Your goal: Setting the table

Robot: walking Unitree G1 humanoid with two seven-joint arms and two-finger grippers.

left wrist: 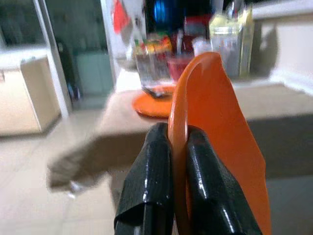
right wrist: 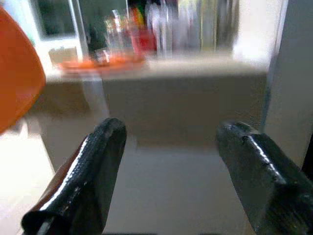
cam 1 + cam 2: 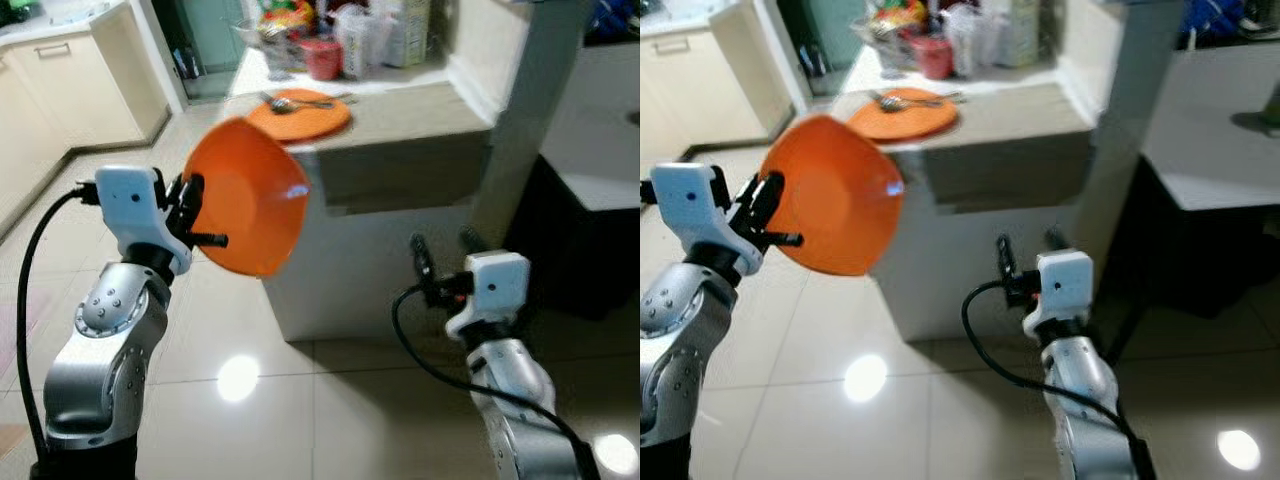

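Note:
An orange bowl (image 3: 248,196) hangs on edge in the air, short of the counter's near corner, its hollow facing back toward me. My left gripper (image 3: 192,212) is shut on the bowl's rim (image 1: 179,128), one black finger (image 1: 151,176) on each side. An orange plate (image 3: 299,115) with cutlery (image 3: 292,101) on it lies on the counter top (image 3: 400,110). Lower and to the right, my right gripper (image 3: 445,245) stands open with nothing between its fingers (image 2: 93,166), pointing at the counter's white front.
The counter's back holds a red cup (image 3: 322,57), a clear jar (image 3: 357,42) and packets. Cream cabinets (image 3: 60,85) run along the left. A dark unit with a white top (image 3: 590,170) stands to the right. Glossy tile floor (image 3: 300,400) lies below.

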